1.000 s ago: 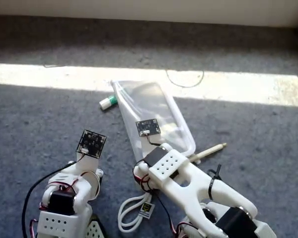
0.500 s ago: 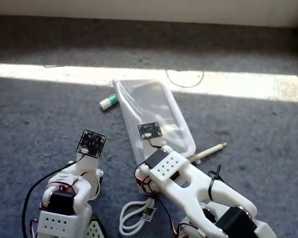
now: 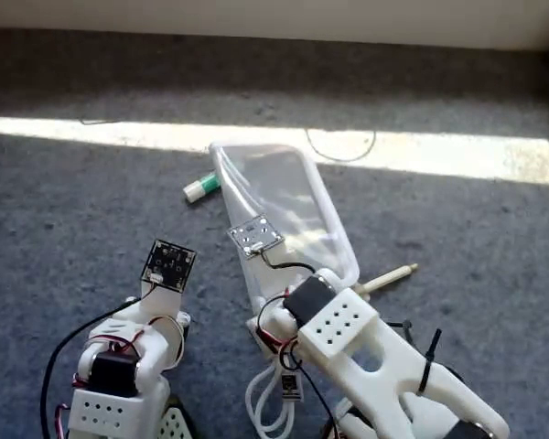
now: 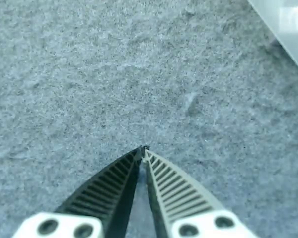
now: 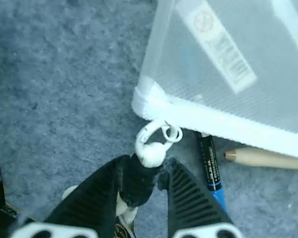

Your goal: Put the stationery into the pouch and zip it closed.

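Note:
The clear pouch (image 3: 284, 206) lies slanted on the grey carpet, and its white-edged corner (image 5: 154, 106) is close to my right gripper. That gripper (image 5: 146, 163) is shut on the white strap clasp (image 5: 151, 153), which hangs from the pouch's ring. A blue and black pen (image 5: 209, 166) and a beige pen (image 5: 265, 158) lie beside that corner, outside the pouch. A green and white stick (image 3: 199, 188) lies on the carpet by the pouch's far end. My left gripper (image 4: 143, 149) is shut and holds nothing, low over bare carpet to the left of the pouch (image 4: 288, 25).
The white strap loop (image 3: 270, 407) with a tag trails back under the right arm (image 3: 366, 357). A thin dark cable (image 3: 343, 146) lies in the sunlit band behind the pouch. Open carpet lies to the far left and far right.
The right arm swung and drew back toward the near edge, its wrist turning left. The strap loop followed it, and the pouch shifted slightly. The left arm stayed still.

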Motion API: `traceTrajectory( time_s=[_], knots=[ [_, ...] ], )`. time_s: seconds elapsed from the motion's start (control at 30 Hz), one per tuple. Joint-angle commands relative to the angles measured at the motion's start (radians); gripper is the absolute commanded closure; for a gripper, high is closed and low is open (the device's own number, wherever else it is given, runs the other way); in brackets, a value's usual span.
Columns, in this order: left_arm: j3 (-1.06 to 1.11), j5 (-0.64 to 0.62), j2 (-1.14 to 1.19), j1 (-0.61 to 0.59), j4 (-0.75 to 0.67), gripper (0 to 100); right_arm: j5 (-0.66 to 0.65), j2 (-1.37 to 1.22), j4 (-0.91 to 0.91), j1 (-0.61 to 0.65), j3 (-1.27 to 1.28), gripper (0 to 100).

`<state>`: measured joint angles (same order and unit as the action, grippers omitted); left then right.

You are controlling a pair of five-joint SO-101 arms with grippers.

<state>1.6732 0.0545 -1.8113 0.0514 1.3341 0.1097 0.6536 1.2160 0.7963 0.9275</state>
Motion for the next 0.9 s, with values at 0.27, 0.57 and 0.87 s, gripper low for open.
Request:
traceTrajectory(
  time_s=[0.27, 0.57, 0.87],
  knots=[
    [0.024, -0.006, -0.004, -0.007, 0.002, 99, -0.103, 0.120, -0.226, -0.007, -0.047, 99.3],
    [0.024, -0.006, -0.004, -0.007, 0.002, 99, -0.110, 0.130, -0.415, -0.044, -0.042, 99.3],
    [0.024, -0.006, -0.004, -0.007, 0.002, 99, -0.104, 0.131, -0.418, -0.093, -0.044, 99.3]
  ],
)
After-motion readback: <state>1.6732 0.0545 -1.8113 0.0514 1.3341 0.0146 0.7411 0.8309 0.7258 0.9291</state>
